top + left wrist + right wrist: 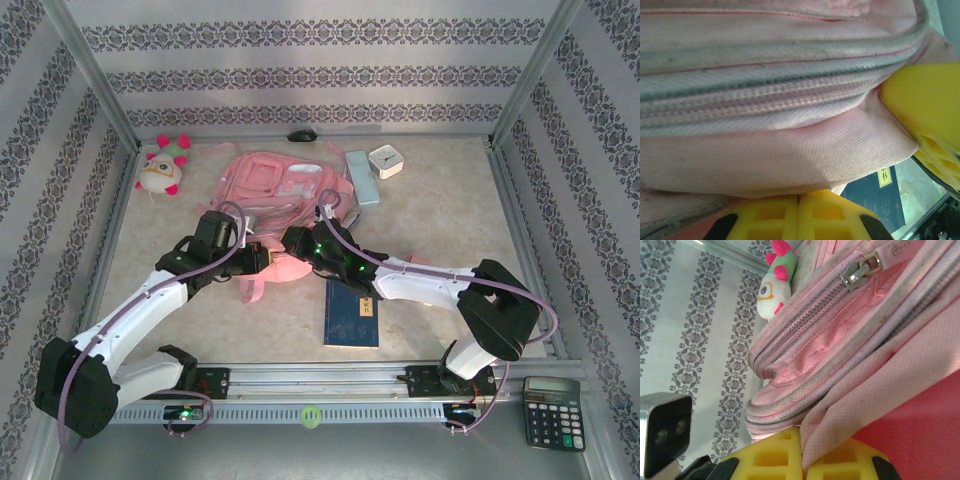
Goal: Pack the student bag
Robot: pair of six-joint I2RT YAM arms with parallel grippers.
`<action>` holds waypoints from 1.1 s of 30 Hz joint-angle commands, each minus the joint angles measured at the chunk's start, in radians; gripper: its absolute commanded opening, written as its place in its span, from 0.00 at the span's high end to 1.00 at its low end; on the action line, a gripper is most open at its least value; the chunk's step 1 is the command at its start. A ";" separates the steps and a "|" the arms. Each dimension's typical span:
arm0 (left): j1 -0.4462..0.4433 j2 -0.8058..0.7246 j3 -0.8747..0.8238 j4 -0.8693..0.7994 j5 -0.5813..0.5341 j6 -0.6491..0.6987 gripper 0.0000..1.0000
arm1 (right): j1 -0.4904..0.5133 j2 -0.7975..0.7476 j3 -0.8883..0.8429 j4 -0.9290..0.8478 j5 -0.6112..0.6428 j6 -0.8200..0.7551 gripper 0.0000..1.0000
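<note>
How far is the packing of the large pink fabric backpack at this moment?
Done: nothing visibly packed; the large pink fabric backpack lies flat, its main zipper open. In hand: the right gripper is shut on a fold of its fabric, the left gripper shut at its near edge. Left: likely, loading the dark blue book and pale blue pencil case beside it.

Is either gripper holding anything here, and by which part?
Both hold the student bag by its near edge: the right gripper pinches a loose fabric fold; the left gripper seems to nip the fabric beside it.
</note>
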 commanded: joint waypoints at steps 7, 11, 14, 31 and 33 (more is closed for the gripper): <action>0.021 0.019 0.039 0.001 -0.016 0.135 1.00 | 0.016 0.016 -0.056 0.133 -0.149 -0.064 0.96; 0.025 0.021 0.010 0.032 0.059 0.194 1.00 | -0.022 0.010 -0.085 0.111 -0.185 -0.066 0.59; 0.026 0.039 -0.041 0.144 0.212 0.135 1.00 | -0.046 0.027 -0.103 0.118 -0.231 -0.010 0.54; 0.027 0.149 -0.232 0.466 0.226 0.006 0.81 | -0.042 0.075 -0.112 0.186 -0.156 0.072 0.99; 0.027 0.166 -0.240 0.481 0.227 0.001 0.81 | -0.042 0.075 -0.114 0.185 -0.148 0.073 1.00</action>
